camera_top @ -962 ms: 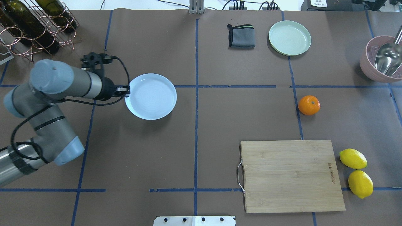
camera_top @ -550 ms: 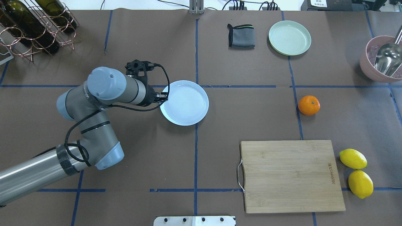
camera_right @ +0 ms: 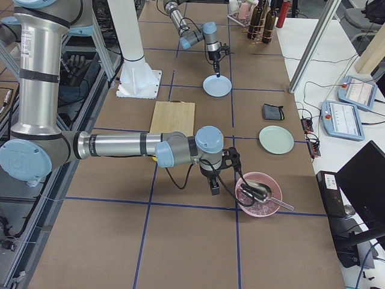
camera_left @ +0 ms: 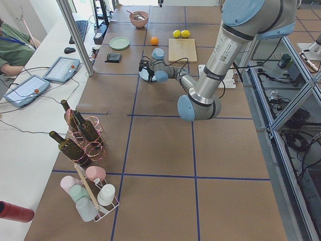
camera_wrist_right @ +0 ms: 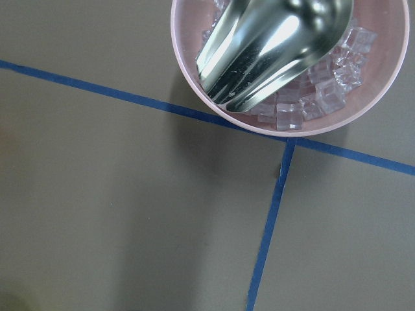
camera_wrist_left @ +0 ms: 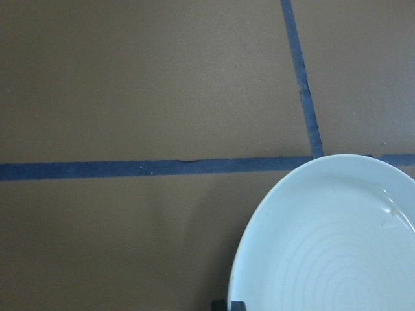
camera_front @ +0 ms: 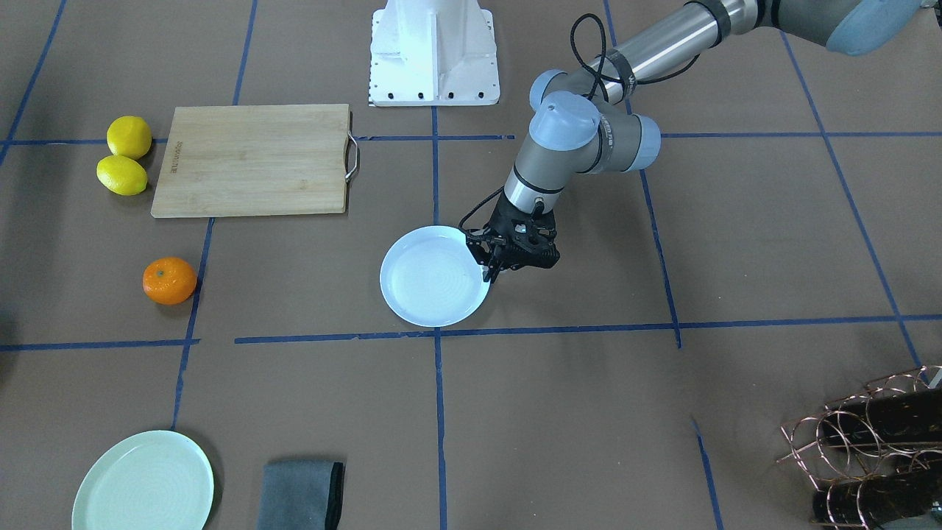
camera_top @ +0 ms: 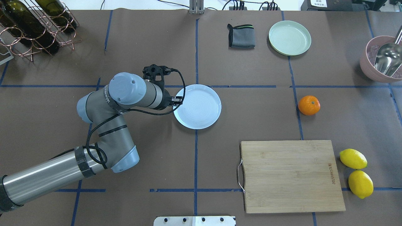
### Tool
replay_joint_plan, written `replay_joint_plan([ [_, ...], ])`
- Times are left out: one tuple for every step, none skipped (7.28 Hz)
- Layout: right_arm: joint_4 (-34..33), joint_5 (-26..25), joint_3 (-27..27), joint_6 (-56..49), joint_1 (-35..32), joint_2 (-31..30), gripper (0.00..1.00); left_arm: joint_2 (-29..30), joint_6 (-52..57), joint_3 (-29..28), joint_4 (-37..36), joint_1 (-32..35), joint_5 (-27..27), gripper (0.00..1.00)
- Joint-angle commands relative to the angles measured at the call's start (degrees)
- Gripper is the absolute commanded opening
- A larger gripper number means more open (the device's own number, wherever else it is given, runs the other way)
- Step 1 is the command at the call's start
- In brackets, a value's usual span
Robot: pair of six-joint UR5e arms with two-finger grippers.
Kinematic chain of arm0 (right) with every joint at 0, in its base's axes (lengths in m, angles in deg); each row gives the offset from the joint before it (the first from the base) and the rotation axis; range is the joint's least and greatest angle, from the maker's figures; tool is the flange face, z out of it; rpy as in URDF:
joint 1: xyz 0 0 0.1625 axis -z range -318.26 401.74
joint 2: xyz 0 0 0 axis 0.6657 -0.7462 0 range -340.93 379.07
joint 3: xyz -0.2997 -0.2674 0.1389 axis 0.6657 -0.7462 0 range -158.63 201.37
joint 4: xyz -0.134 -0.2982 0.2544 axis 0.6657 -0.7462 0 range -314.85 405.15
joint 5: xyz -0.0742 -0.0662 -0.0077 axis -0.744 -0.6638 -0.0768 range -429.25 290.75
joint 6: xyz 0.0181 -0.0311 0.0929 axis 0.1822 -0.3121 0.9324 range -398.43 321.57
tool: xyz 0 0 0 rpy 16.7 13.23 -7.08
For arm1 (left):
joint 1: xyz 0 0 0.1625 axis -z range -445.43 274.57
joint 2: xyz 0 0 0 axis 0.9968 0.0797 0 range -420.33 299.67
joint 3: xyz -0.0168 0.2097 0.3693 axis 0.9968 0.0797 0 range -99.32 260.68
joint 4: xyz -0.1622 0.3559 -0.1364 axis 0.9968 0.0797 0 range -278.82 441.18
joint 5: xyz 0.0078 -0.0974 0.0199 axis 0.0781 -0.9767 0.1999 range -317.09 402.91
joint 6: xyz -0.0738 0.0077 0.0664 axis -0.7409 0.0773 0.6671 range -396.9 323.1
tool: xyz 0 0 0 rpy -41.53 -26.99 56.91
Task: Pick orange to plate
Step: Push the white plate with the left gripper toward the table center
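- Black and closed on the rim, the left gripper (camera_front: 489, 271) pinches the edge of the white plate (camera_top: 197, 106) on the side facing the robot's left.
- We see two dark fingertips at the bottom of the left wrist view, one on each side of the plate's rim.
- We cannot tell whether the plate rests on the brown paper or hangs just above it; it lies over a crossing of blue tape lines near the table's middle.
- We find the orange (camera_top: 309, 105) on the paper, well apart from the plate toward the robot's right, just beside a blue tape line.
- Nearer the robot than the orange lies a bamboo cutting board (camera_top: 292, 175), with two lemons (camera_top: 353, 158) touching each other just beyond its right edge.
- At the far side we see a folded grey cloth (camera_top: 241, 36) beside a mint-green plate (camera_top: 289, 38).
- We see the right gripper (camera_right: 214, 188) only from the side, hanging near a pink bowl (camera_top: 367, 70) of ice cubes (camera_wrist_right: 331, 91) with a metal scoop (camera_wrist_right: 272, 45) in it; we cannot tell how its jaws stand.
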Motion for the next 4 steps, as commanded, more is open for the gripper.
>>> replay_joint_plan([
  [0.0, 0.0, 0.2, 0.0, 0.0, 0.6, 1.0, -0.4, 0.5, 0.9, -0.6, 0.4, -0.4, 1.0],
  [2.4, 0.0, 0.3, -0.1, 0.0, 0.6, 1.0, -0.9, 7.8, 2.4, -3.2, 3.0, -2.3, 1.0],
  [5.4, 0.0, 0.2, -0.1, 0.2, 1.0, 1.0, -3.9, 15.5, 8.2, -10.4, 7.2, -6.8, 1.0],
  [5.4, 0.4, 0.4, -0.1, 1.2, 3.5, 1.0, -7.6, 22.8, 17.3, -15.4, 12.8, -10.7, 1.0],
])
